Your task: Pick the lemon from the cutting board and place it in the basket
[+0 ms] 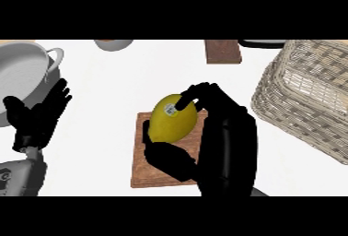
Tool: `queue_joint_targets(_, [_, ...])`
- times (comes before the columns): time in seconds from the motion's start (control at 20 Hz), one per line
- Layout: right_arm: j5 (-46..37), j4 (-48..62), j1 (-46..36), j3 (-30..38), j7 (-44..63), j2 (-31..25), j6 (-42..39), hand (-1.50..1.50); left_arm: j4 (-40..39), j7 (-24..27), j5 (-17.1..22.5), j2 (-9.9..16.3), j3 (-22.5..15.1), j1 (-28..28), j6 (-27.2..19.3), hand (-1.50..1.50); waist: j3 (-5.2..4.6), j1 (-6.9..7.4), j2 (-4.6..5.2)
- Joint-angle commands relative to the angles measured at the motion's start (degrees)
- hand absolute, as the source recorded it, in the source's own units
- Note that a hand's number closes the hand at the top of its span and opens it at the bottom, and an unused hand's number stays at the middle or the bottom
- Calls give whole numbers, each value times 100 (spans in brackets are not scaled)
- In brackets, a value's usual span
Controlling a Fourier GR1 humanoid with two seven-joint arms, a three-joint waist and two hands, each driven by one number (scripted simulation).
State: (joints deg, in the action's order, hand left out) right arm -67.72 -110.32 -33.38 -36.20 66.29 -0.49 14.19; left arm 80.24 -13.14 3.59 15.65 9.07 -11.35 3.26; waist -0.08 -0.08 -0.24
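The right robot hand (217, 138) is grasping the lemon (172, 119) over the cutting board (144, 168), thumb below and fingers on top, seemingly ready to carry it to the basket (306, 97) at its right; the left robot hand (37, 117) rests open

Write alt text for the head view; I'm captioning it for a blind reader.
The robot's right hand curls round a yellow oval lemon over a brown wooden cutting board on a white counter. A pale woven wicker basket stands right; the open left hand rests left.
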Motion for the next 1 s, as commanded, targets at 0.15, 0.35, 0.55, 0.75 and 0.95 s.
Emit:
queue_joint_targets(0.15, [34,483,-1348,1346,734,46,-916,150,-199,204,-163,-155,-123,-78,-69,0,-1,23,20])
queue_joint_targets(0.35, [213,792,-1513,2337,132,-221,-1188,150,-327,88,111,90,149,-330,155,0,1,-11,34])
queue_joint_targets(0.55, [14,845,-1285,2549,55,-534,-1528,150,40,-99,4,29,-10,-54,115,0,6,9,9])
queue_joint_targets(0.75, [130,976,-1143,3136,-408,-898,-1363,150,-5,70,-99,-17,24,47,17,0,7,4,19])
queue_joint_targets(0.95, [605,1170,-460,3711,-1162,-1282,-1066,150,6,178,-86,-124,35,156,-14,0,10,-1,27])
